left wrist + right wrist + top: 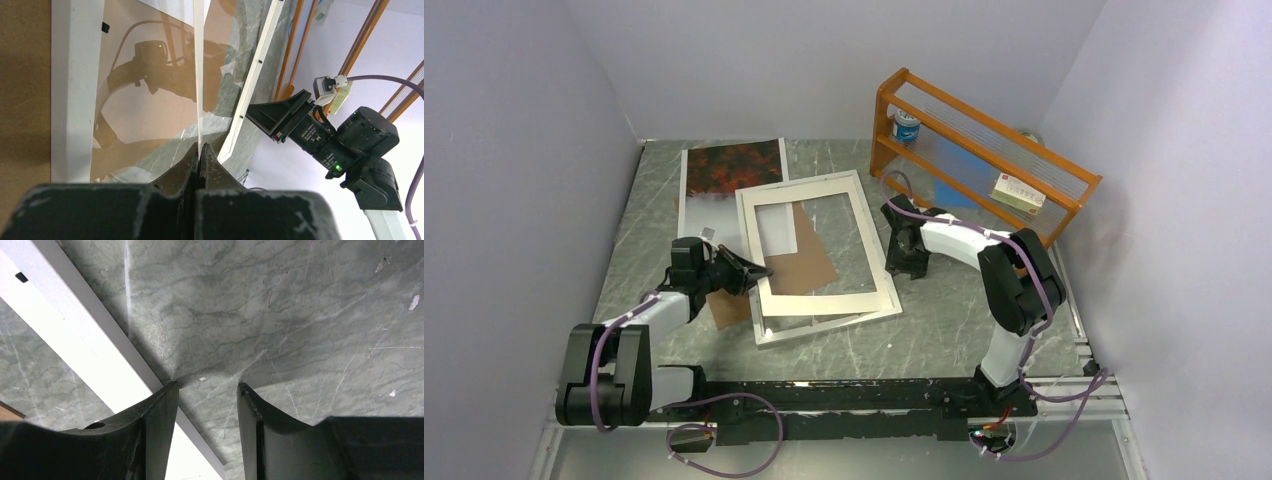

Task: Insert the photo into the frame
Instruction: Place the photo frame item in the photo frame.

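Observation:
The photo [729, 175] lies flat at the back left, its near edge under the frame. The white frame [824, 328] lies mid-table. A thin white mat border [814, 300] rests tilted on top of it. My left gripper [759, 272] is shut on the mat's left edge. In the left wrist view the mat shows as a thin white strip [199, 75] pinched between the fingertips, and the frame's rail [255, 75] lies beyond it. My right gripper [911, 262] is open and empty, low over the table at the frame's right edge [75, 340], jaws apart [207, 387].
A brown backing board [809, 262] shows through the opening and sticks out on the left [729, 308]. An orange wooden rack [984, 150] at the back right holds a can [907, 126] and a small box [1018, 192]. Walls close in on three sides.

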